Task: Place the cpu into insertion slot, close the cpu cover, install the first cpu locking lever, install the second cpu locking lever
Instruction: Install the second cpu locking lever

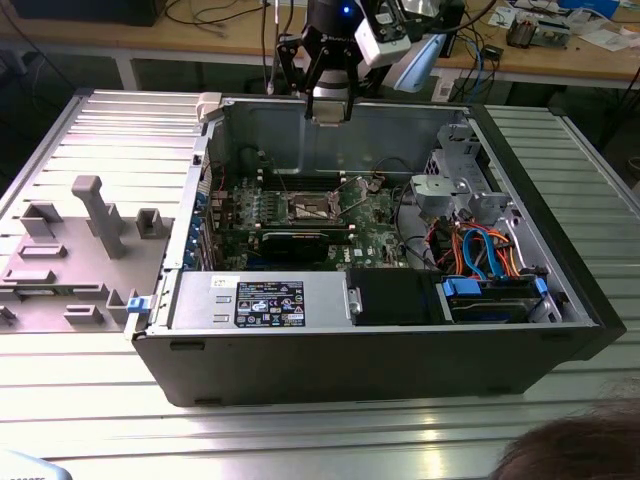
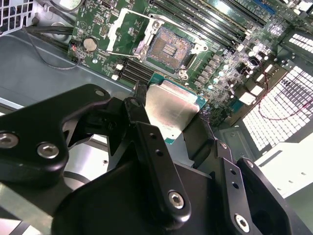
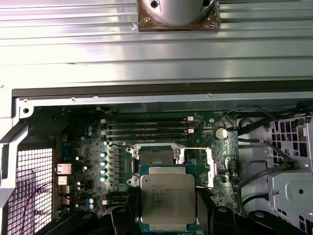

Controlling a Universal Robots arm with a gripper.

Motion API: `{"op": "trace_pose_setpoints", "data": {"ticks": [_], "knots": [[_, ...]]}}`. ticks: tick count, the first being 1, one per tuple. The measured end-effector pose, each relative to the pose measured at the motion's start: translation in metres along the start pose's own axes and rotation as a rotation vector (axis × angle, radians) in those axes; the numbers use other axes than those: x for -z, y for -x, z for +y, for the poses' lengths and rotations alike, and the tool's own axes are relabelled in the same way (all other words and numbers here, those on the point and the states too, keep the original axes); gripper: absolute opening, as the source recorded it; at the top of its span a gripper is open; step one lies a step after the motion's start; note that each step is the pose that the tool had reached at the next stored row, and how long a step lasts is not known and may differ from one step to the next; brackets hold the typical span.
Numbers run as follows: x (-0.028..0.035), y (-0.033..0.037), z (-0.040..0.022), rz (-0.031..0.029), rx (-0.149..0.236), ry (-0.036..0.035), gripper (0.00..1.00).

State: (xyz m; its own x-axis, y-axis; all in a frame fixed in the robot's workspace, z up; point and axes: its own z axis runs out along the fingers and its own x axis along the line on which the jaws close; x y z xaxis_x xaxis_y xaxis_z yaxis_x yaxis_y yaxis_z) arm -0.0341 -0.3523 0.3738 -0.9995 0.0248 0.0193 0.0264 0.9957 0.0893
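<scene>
cpu [image 3: 167, 193] sides hidden by pincer [image 3: 167, 211], insertion slot [image 3: 156, 155] partly behind cpu, arm [image 1: 330, 40] cropped at exterior view's top

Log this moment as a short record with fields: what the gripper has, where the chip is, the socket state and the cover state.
gripper: shut on the cpu, fingers on two opposite edges
cpu position: held clear of the motherboard, not yet seated
insertion slot: empty, contacts exposed
cpu cover: swung open, beside the slot
</scene>
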Motion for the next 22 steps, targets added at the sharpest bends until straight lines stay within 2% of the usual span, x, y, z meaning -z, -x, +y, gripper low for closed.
{"op": "trace_pose_setpoints", "data": {"ticks": [19,22], "knots": [[-0.0038,0.0001,-0.0003,0.0,0.0,0.0,0.55],[-0.007,0.0001,-0.0006,0.0,0.0,0.0,0.55]]}}
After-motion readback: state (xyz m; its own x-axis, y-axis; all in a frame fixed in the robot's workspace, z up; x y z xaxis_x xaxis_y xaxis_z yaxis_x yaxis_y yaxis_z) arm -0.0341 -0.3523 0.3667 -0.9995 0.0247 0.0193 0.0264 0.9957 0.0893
